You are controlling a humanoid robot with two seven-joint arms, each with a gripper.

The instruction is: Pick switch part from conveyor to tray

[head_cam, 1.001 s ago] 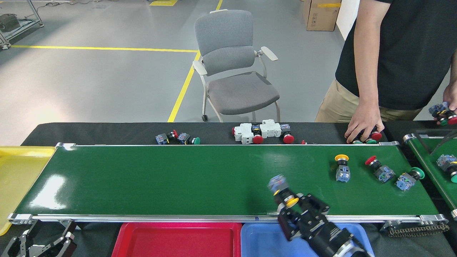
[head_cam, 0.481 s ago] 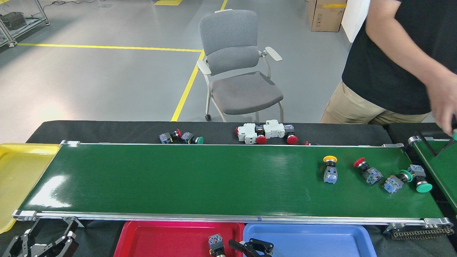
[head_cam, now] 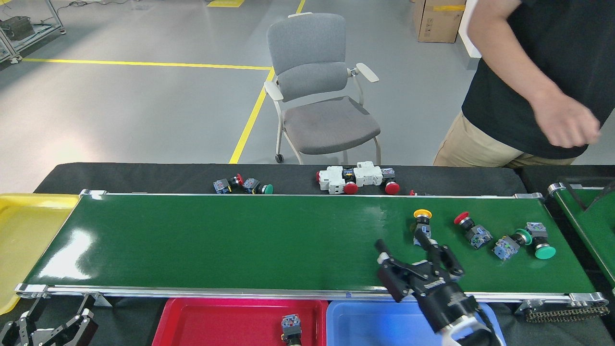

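Step in hand, as we read it: reaching for the next pick. Our right end effector is over the conveyor, fingers spread wide, nothing in them. It's just beside the yellow-cap switch part; 1 fingertip overlaps the part's lower body in view, can't tell if touching.

Next move needs: bring the open jaws round the yellow-cap part's body, clench, lift clear of the near rail, carry to a tray. Belt likely moving, so we'd time the close accordingly.

Other parts on the belt, to the right: red-cap switch, and 2 green-cap switches lying touching or nearly so.

Our left end effector is parked low at the bottom-left corner, off the belt. It's open, holding nothing.

Containers:
- red tray: 1 switch part near its right wall, partly cut by the frame edge.
- blue tray: visible part holds nothing; our arm hides the rest.
- yellow tray at the belt's left end: nothing in the visible part.

Spare switches and white blocks sit on the black surface behind the belt. Person stands far right, hand off the belt.
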